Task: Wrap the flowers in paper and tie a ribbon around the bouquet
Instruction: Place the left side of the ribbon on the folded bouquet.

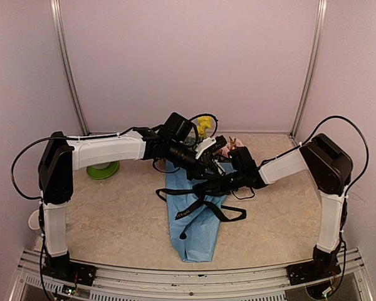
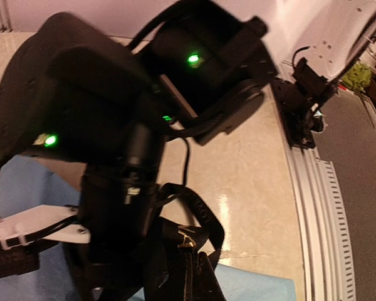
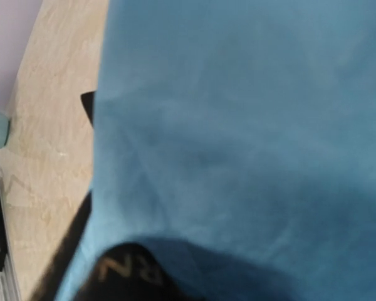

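Note:
The bouquet lies on the table with its light-blue paper (image 1: 194, 233) cone pointing toward me. The flowers (image 1: 204, 128) stick out at the far end, yellow and pink. The black ribbon (image 1: 203, 204) crosses the cone in loose loops. Both grippers meet over the cone's upper part. My left gripper (image 1: 202, 165) is shut on the ribbon (image 2: 208, 216), which arches up from its fingertips (image 2: 214, 276), gold lettering showing. My right gripper (image 1: 210, 184) hovers just over the paper (image 3: 238, 125). Its fingers do not show in the right wrist view. A lettered piece of ribbon (image 3: 126, 271) lies at that view's bottom edge.
A green saucer (image 1: 103, 170) sits at the back left behind my left arm. A white cup-like thing (image 1: 32, 219) stands by the left arm's post. The right arm's black wrist (image 2: 113, 125) fills much of the left wrist view. The metal rail (image 2: 313, 207) runs along the table's near edge.

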You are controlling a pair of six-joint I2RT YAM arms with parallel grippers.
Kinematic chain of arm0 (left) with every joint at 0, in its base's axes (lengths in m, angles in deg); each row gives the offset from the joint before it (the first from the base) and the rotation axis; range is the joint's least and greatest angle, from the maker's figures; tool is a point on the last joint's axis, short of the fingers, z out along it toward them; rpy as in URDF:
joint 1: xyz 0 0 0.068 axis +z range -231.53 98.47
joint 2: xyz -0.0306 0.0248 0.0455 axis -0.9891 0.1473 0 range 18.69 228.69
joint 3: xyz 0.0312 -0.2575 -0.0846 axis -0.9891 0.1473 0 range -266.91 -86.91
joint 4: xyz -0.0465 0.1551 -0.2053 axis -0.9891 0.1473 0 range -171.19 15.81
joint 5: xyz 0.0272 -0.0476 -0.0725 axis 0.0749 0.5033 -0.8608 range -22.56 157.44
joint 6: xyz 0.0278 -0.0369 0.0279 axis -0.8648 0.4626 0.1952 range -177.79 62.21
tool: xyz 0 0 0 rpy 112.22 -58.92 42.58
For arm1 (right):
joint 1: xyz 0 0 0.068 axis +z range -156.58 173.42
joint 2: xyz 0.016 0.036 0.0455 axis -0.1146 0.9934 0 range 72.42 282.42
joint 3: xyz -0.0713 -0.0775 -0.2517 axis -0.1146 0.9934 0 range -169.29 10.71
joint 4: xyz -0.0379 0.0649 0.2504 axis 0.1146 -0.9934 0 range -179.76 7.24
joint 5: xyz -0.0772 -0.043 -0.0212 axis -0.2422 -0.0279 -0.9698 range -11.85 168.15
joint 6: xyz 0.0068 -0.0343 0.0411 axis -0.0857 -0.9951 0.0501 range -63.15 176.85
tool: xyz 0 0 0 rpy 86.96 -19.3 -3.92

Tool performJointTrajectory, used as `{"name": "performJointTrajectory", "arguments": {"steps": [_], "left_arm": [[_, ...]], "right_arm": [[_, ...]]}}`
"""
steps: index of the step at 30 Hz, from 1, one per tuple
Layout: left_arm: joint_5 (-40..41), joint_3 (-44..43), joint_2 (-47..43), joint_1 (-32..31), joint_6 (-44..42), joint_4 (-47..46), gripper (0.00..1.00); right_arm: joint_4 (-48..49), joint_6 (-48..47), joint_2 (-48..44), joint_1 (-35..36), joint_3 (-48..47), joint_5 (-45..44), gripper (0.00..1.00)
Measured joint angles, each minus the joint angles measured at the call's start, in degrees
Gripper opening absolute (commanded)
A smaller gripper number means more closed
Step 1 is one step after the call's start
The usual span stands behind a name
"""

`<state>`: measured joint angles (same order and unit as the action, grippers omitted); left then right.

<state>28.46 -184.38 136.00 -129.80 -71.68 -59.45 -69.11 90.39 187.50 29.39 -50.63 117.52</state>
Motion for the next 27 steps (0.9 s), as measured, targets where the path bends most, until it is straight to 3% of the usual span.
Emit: {"name": "performJointTrajectory", "arguments": {"steps": [9,12,18,21,24,25,27], "left_arm": [[-4.31,-1.42,-0.79,-1.31,-2.12,0.57,0.01],[-2.45,-1.64,-1.18,-1.31,-2.64,-1.60,0.12],[2.05,-2.29,-0.42,-0.17,-1.92,-3.65,0.75],[6.47,-3.23,1.07,0.39,-1.64,-3.08,0.97],[11.08,-2.62,1.16,0.57,-1.46,-2.38,0.98],[12.61,-2.03,0.81,0.57,-1.36,-2.78,0.95],[15.58,0.00,-0.35,0.72,-0.81,-3.30,0.69]], "right_arm": [[0.04,0.42,0.00,0.00,0.24,0.20,0.18],[0.07,0.52,0.00,0.00,0.48,0.24,0.22],[0.35,0.63,-0.26,-0.02,0.74,0.26,0.23],[0.42,0.70,-0.35,-0.09,0.90,0.15,0.23],[0.52,0.83,-0.39,-0.13,1.36,0.00,0.23],[0.52,0.83,-0.39,-0.13,1.44,-0.02,0.23],[0.59,0.85,-0.44,-0.13,1.60,-0.11,0.23]]}}
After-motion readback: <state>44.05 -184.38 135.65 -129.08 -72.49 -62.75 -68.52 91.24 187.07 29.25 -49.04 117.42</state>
